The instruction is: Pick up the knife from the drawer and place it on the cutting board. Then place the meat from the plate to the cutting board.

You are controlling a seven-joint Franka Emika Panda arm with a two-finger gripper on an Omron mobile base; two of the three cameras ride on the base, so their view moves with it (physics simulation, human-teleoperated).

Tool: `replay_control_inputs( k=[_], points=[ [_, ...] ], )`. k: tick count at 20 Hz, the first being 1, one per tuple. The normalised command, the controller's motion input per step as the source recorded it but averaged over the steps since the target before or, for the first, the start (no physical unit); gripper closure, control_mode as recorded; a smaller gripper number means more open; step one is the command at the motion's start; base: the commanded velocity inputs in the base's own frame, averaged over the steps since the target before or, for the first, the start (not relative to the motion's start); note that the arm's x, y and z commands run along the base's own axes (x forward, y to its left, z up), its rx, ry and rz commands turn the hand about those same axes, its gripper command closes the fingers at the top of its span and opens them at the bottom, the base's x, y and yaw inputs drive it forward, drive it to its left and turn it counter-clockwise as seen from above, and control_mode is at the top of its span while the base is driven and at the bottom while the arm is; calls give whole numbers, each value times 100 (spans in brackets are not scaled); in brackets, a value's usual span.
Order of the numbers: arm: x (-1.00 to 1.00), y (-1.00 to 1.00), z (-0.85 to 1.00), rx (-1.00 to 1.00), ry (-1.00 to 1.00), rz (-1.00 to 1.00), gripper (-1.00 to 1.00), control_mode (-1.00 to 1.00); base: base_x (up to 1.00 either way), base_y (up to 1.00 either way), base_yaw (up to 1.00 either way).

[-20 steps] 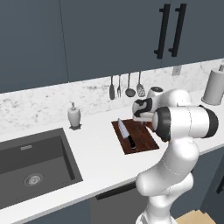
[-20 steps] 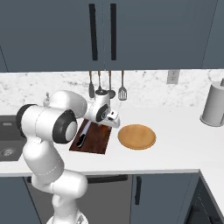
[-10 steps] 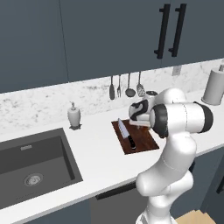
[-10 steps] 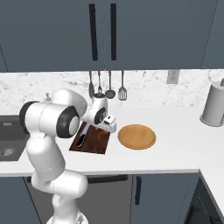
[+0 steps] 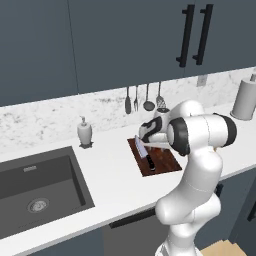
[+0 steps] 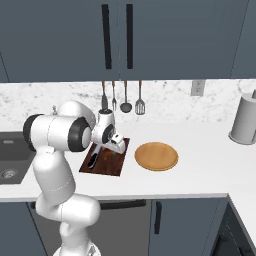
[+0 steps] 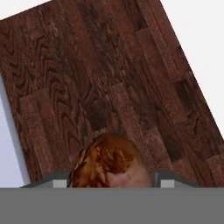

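Meat clamped between the gripper fingertips in the hand view, a browned roasted lump just over the near part of the cutting board; cannot tell if touching the wood. Fingertips set wide, one on each side of the lump.

Arm folded tight over the counter: elbow bulked high and forward, forearm doubled back, hand pointing down at the board. In the left base view gripper sits low over the cutting board, mostly in view left of the wrist. In the right base view gripper hangs over the far right part of the cutting board.

Knife flat on the board's left side, silver blade toward the wall, black handle toward the front edge. Same knife on the left side of the board in the right base view, partly behind the arm.

Plate just right of the board, apart from it, bare.

Hanging utensils on the backsplash behind the board. Soap dispenser beside the sink. Paper towel roll far right on the counter.
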Motion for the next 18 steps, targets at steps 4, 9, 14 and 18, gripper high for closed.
replay_control_inputs(
  k=[4, 9, 14, 18],
  points=[
    [0, 1, -1, 0, 0, 0, -100, -100, 0, 0, 0],
    [0, 0, 1, 0, 0, 0, -100, -100, 0, 0, 0],
    [-2, 0, 26, -1, 0, 0, -100, -100, 0, 0, 0],
    [-48, 0, 42, 0, -1, 0, -100, -100, 0, 0, 0]
  ],
)
